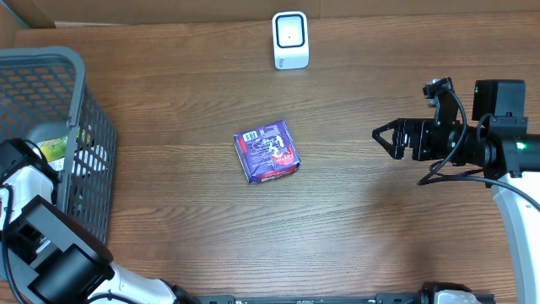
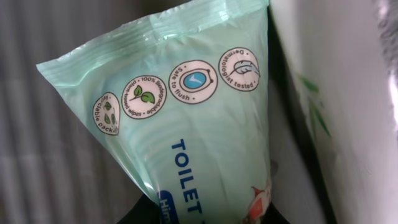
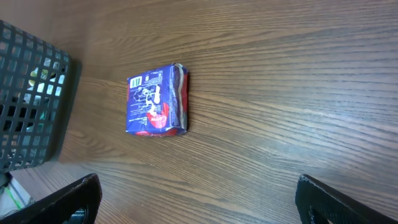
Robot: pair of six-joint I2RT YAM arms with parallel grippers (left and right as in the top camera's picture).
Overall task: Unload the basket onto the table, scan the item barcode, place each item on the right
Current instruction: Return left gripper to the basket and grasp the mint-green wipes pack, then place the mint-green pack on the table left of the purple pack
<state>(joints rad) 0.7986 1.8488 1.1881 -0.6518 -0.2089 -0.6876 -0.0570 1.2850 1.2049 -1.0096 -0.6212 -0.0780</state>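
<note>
Pinching a glossy, crinkled mint-green wipes pack [image 2: 186, 130], the left fingers [image 2: 140, 218] sit narrow; right fingers [image 3: 68, 199] gape wide over the wood-grained worktop [image 1: 380, 236]; a squarish blue packet [image 1: 268, 152] lies flat.

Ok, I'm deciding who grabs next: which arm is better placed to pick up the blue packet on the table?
Likely right. The right gripper hangs open over the table beside the blue packet, nothing between them. The left gripper is down in the basket, pinching a wipes pack.
</note>
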